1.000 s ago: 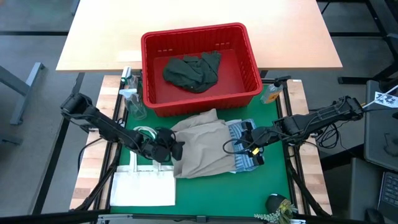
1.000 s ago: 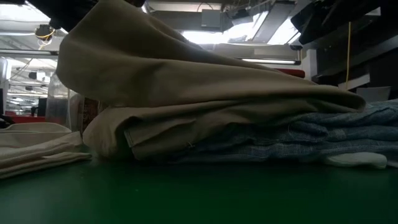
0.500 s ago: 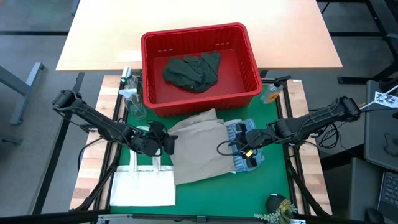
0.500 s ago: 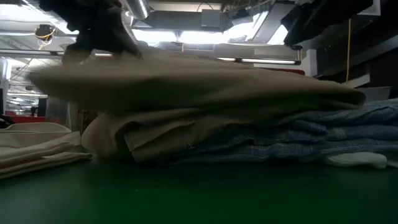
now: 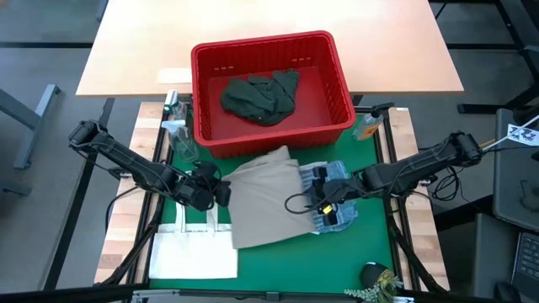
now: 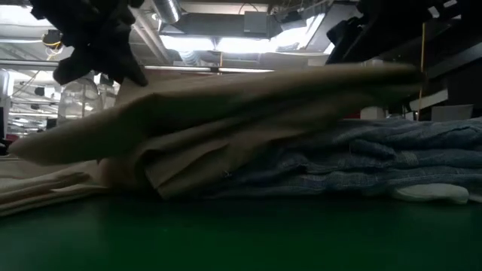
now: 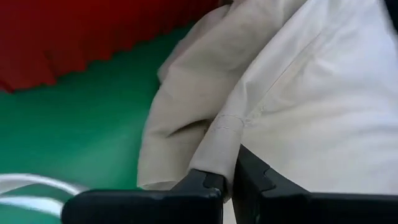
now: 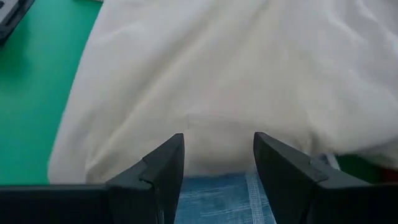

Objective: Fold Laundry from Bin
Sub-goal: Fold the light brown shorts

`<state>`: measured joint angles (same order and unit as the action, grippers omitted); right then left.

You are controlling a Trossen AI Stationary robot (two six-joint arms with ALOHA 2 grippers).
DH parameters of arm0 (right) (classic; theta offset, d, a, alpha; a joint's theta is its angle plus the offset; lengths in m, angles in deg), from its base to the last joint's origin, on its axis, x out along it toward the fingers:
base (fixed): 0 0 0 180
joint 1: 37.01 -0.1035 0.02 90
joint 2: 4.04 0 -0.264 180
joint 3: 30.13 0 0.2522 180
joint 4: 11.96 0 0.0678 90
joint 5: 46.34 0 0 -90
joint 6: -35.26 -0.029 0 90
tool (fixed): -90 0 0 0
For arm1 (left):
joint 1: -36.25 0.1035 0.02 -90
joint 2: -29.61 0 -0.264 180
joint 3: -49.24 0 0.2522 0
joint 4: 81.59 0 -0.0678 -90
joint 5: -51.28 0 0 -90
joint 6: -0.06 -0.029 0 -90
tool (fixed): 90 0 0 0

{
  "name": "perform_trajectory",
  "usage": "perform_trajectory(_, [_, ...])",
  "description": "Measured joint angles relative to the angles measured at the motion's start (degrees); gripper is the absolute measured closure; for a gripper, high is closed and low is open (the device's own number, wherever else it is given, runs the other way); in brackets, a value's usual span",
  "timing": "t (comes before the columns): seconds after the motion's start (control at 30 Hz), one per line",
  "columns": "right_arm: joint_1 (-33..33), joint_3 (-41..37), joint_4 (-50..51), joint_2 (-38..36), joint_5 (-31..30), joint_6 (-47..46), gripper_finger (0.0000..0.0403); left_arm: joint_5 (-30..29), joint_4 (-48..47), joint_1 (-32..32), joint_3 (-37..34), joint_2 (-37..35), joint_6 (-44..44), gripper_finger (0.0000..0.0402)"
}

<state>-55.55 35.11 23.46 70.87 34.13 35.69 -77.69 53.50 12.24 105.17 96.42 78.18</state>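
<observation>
Left hand (image 7: 230, 177) pinches the soft, creased beige garment (image 5: 268, 195).

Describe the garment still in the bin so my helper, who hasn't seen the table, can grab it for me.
Find the red slotted bin at the far edge of the green mat. Inside, toward its left half, lies one crumpled dark green garment. It is the only cloth in the bin; the beige garment and the blue striped one lie outside it on the mat.
</observation>
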Motion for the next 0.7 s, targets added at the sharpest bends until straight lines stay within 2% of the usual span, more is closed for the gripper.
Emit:
perform_trajectory(0.27, [0.7, 0.0, 2.7, -1.5, 0.1, -0.6, 0.0210, 0.7, -1.1, 0.0, 0.0, 0.0, 1.2, 0.0372])
perform_trajectory(0.53, [1.4, 0.0, 4.7, -4.1, 0.0, -3.3, 0.0210, 1.3, -1.2, 0.0, 0.0, 0.0, 0.8, 0.0310])
perform_trajectory(0.6, [1.4, 0.0, 4.6, -4.4, 0.0, -3.3, 0.0210, 3.1, -1.4, 0.0, 0.0, 0.0, 0.8, 0.0293])
perform_trajectory(0.7, [1.3, 0.0, 4.7, -4.4, 0.0, -3.3, 0.0210, 8.8, -1.7, 0.0, 0.0, 0.0, 0.8, 0.0275])
